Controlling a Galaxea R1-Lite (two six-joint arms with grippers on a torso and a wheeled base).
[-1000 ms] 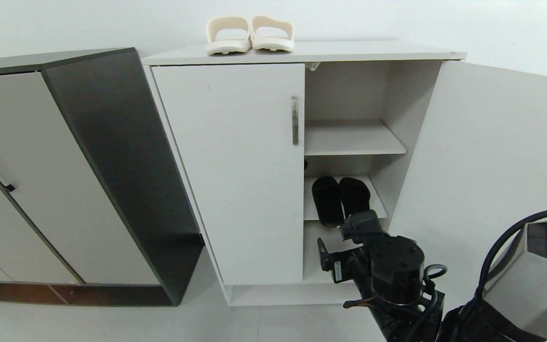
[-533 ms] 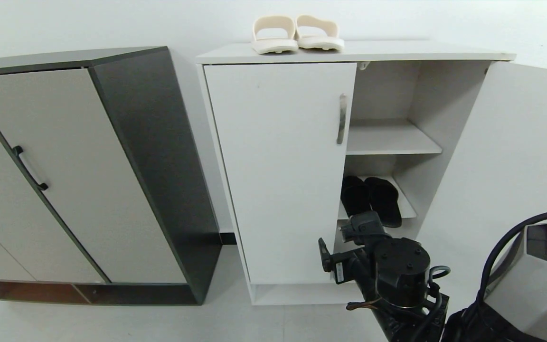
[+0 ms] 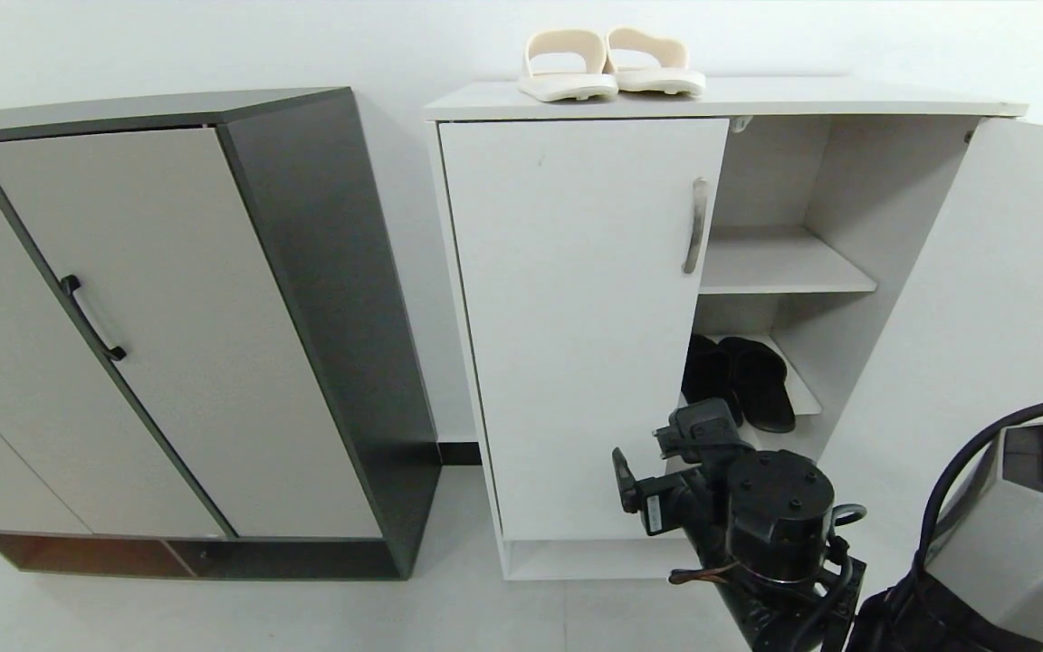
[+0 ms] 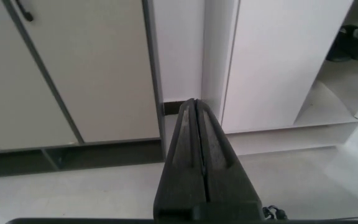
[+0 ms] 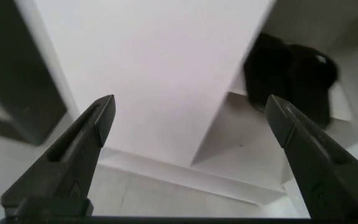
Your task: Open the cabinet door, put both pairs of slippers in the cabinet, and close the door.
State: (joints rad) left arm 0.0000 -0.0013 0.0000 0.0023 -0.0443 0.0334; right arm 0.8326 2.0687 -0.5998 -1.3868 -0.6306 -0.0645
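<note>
Head view: cream slippers [image 3: 612, 81] at cabinet [image 3: 847, 93] edge

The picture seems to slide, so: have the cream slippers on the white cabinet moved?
No. The cream slippers still sit above the closed door, near its handle side, on the white cabinet; the whole view shifted.

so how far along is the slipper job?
Done: door open, black slippers on the lower shelf. In hand: nothing; right claw open and empty in front of the cabinet, left claw shut. Left: beige slippers sit on its top, not yet inside; then close the door.
</note>
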